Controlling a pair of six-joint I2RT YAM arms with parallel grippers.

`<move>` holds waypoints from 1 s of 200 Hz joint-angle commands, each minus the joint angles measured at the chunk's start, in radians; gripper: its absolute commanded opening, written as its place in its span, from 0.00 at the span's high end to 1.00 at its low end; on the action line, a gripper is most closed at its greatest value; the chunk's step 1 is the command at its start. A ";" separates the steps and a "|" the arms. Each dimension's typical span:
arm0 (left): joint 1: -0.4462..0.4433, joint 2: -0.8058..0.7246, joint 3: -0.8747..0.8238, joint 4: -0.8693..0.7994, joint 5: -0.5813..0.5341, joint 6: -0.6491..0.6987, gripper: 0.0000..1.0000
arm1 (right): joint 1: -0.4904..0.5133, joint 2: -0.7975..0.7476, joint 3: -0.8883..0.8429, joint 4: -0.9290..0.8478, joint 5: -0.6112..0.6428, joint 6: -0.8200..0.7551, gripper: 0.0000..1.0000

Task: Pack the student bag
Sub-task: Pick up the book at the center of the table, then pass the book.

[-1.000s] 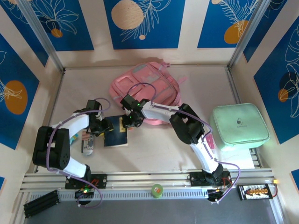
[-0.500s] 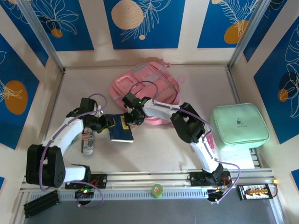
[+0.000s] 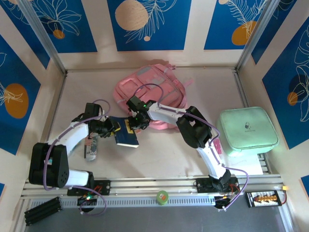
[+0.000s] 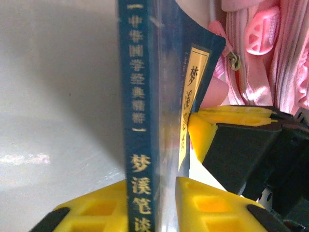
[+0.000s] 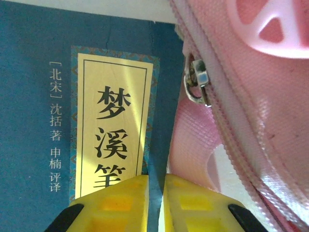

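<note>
The big pink student bag point(image 3: 149, 89) lies on the table point(image 3: 164, 154) just behind the right pincer point(image 3: 135, 123) — its zip edge is right at the pincer's tip — and the green case point(image 3: 247, 129) sits far off to that pincer's right. The blue book point(image 3: 126, 134) is between the two pincers. The left pincer point(image 3: 112, 127) pinches the book at its spine, a yellow finger point(image 4: 91, 212) on each side, and the right pincer's fingers are nearly pressed together on the thin front cover — just beside the bag's little metal zip pull point(image 5: 197, 79).
</note>
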 commanded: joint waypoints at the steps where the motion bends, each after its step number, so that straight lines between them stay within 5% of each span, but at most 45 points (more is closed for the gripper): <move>1: 0.001 -0.018 0.038 -0.012 -0.023 0.010 0.80 | -0.002 0.035 -0.031 -0.039 0.041 -0.007 0.84; 47: 0.001 -0.096 0.101 -0.135 -0.140 0.058 1.00 | -0.030 -0.183 -0.139 0.101 -0.057 -0.017 0.73; 100: -0.001 -0.206 0.236 -0.203 -0.197 0.060 1.00 | -0.146 -0.498 -0.358 0.324 -0.158 0.067 0.40; 143: -0.034 -0.198 0.208 0.198 -0.141 -0.193 1.00 | -0.308 -0.675 -0.549 0.496 -0.280 0.206 0.28; 200: -0.192 -0.075 0.243 0.559 -0.270 -0.401 1.00 | -0.466 -0.763 -0.753 0.784 -0.485 0.493 0.16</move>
